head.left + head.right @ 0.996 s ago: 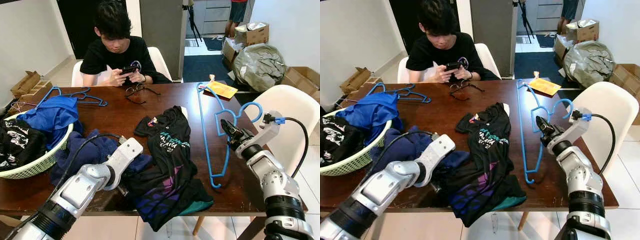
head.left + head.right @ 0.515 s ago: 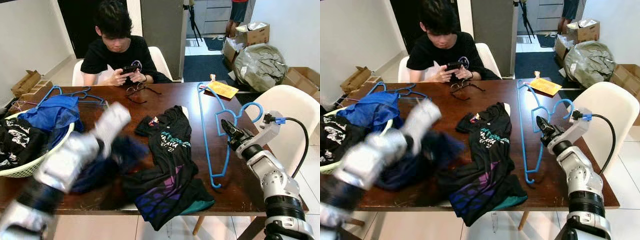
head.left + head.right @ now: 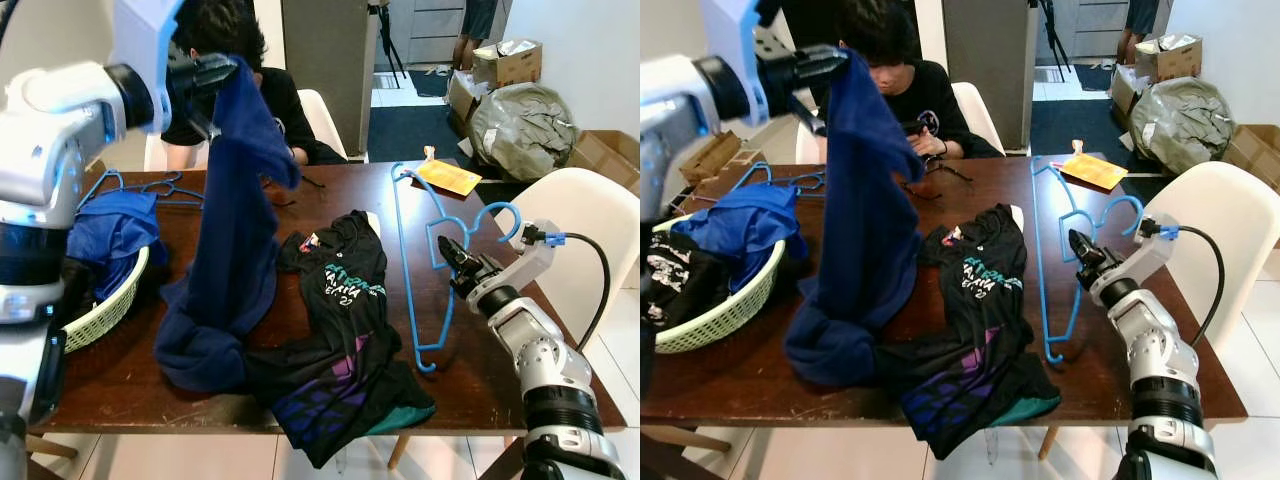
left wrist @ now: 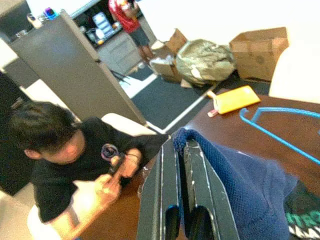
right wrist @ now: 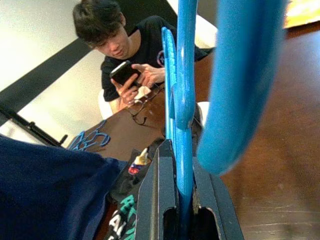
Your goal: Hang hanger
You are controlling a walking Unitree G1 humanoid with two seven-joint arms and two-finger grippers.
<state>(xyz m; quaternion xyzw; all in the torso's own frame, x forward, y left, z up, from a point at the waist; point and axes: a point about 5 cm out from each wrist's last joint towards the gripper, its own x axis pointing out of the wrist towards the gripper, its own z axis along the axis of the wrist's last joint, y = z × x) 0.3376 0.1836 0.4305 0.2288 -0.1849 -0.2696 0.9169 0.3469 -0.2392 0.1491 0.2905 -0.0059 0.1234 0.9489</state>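
Left arm is up high, elbow bent, wrist turned inward across the body, and the left gripper (image 3: 205, 75) sits at head height with its two black fingers (image 4: 165, 185) pinched tight together on a fold of the navy garment (image 3: 235, 230), which hangs down from that grip. Right arm reaches forward low from the right side, forearm angled up and in toward the middle, cable looping off the wrist. The right gripper (image 3: 447, 258) has its fingers (image 5: 155, 195) clamped on the bar of the blue hanger (image 3: 418, 250).
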